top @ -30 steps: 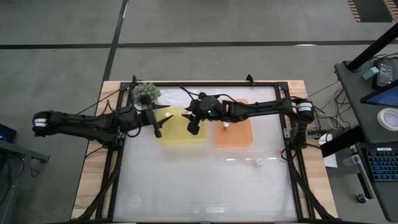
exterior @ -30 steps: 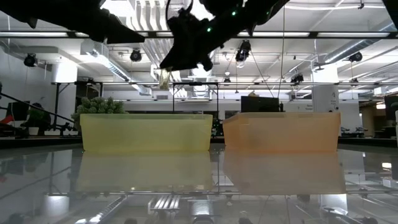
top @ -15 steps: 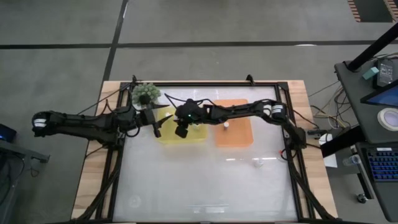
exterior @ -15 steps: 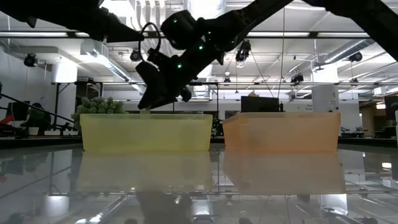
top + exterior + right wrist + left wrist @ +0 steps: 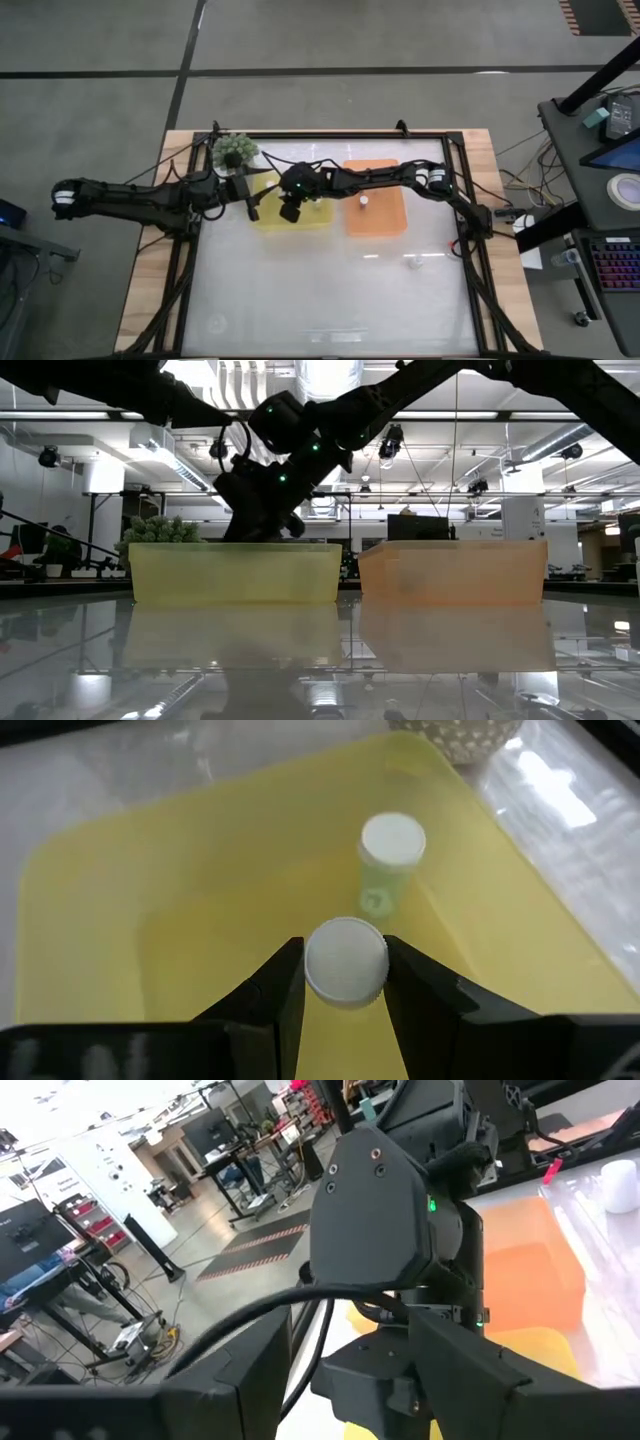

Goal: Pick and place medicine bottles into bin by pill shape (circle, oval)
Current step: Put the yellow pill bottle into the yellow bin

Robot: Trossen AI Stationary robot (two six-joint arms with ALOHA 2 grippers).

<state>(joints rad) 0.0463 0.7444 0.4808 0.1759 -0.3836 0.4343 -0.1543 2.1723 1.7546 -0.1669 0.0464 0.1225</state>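
Right gripper [image 5: 291, 210]: reaches across the desk [image 5: 330, 290] from the right side and hangs over the yellow bin [image 5: 318, 218], its tip at about rim height in the low view. Fingers [image 5: 275, 990] closed on a white-capped medicine bottle [image 5: 346, 959], one pad on each side of the cap, the bottle held above the bin floor.

Second bottle [image 5: 388, 860]: stands upright on the floor of the yellow bin, near the far wall, apart from the held one.

Third bottle [image 5: 363, 200]: upright in the orange bin [image 5: 384, 218], which sits just beside the yellow bin on its right.

Fourth bottle [image 5: 414, 263]: on the bare desk, well apart from both bins, toward the right edge.

Left gripper [image 5: 252, 208]: held just off the left side of the yellow bin, near the right gripper; its fingers are partly open.

Green spiky plant [image 5: 233, 150]: at the desk's far left corner, behind the yellow bin.
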